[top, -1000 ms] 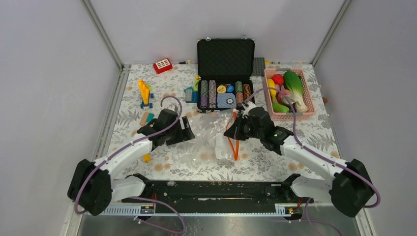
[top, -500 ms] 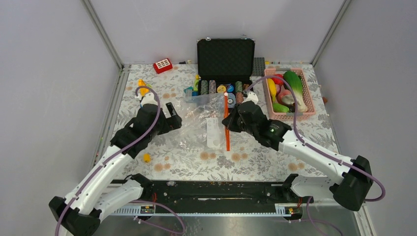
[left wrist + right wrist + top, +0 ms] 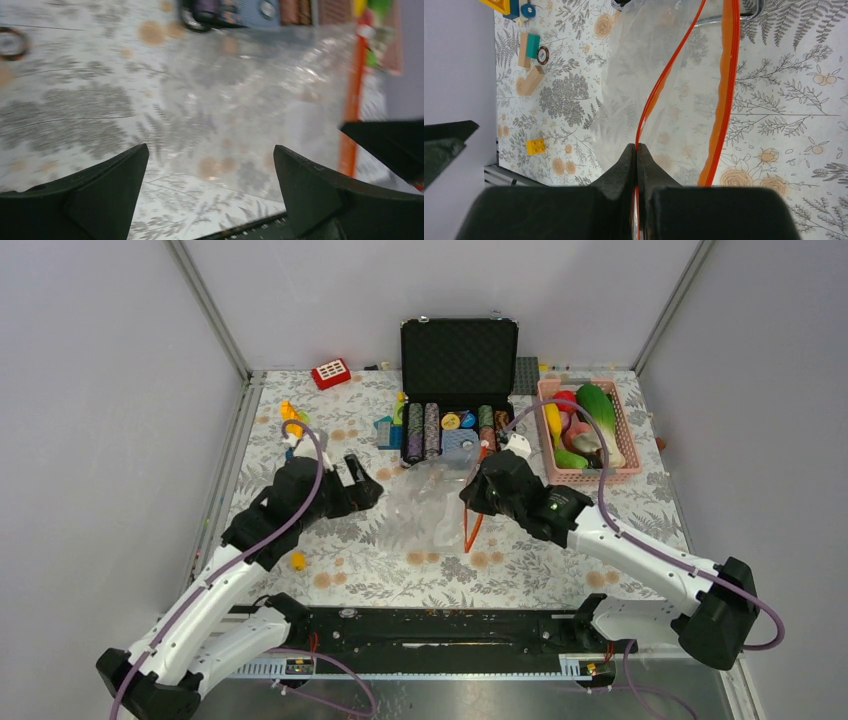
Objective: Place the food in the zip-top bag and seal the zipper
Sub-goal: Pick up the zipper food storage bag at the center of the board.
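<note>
Clear zip-top bag (image 3: 422, 502) mouth parted, right end effector (image 3: 637, 149) pinching one lip of orange zipper (image 3: 727, 75), left end effector (image 3: 210, 150) spread near bag, food (image 3: 598, 415) in pink basket (image 3: 592, 478).

Left arm (image 3: 240, 550) reaches up from its base at the near left corner and angles in toward the middle. The left gripper (image 3: 365, 482) points right with its jaws spread wide; in its wrist cam (image 3: 210, 148) both fingers sit far apart with nothing between them. Right arm (image 3: 630, 550) stretches low from the near right corner, diagonally toward centre. The right gripper (image 3: 637, 148) is pinched tight on one thin lip of the zipper (image 3: 727, 75).
</note>
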Tool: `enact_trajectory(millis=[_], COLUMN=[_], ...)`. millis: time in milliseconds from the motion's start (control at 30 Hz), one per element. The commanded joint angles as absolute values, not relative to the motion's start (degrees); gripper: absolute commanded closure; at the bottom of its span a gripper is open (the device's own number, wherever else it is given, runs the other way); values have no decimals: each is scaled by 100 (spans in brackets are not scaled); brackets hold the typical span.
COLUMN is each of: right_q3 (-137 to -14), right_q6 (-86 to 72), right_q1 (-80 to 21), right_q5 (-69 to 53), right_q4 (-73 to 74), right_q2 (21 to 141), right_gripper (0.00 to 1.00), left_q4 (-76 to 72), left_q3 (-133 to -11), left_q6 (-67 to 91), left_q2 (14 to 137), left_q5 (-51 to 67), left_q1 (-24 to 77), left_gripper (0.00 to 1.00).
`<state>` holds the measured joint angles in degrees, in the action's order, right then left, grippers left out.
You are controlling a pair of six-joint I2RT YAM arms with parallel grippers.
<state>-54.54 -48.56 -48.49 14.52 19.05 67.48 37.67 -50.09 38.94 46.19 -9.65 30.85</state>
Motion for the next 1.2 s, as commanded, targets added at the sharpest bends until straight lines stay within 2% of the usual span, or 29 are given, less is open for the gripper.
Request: enact_trajectory(millis=[0, 267, 433, 667, 933, 1067, 1167], right_q3=[-5815, -6384, -6468, -6484, -6421, -6410, -6399], right_q6=[-5353, -5740, -5937, -6066, -6077, -6105, -6108], right_q1=[-4981, -5118, -5158, -5207, -5216, -5221, -5221], right_q5=[1749, 1751, 1677, 1489, 1439, 1329, 1344], right_q4=[1927, 1963, 1986, 1962, 1927, 1864, 1872], right_q2=[6988, 7417, 7522, 7644, 7652, 7620, 7551], right_gripper=[100, 100, 100, 100, 100, 100, 100], left_q4=[2105, 1734, 1768, 1772, 1747, 1735, 1788], left_q3=[-4723, -5063, -5273, -5491, -5484, -5456, -5463], left_q6=[3844, 3408, 3183, 3315, 3429, 3423, 3476], left_q2=[4808, 5573, 6021, 6471, 6502, 6591, 6716], left_q5=[1013, 65, -1252, -2353, -2595, -2689, -2750], left_q1=[3343, 4984, 5806, 6152, 6205, 6205, 6214], left_gripper=[1, 1, 1, 3, 8, 12, 20])
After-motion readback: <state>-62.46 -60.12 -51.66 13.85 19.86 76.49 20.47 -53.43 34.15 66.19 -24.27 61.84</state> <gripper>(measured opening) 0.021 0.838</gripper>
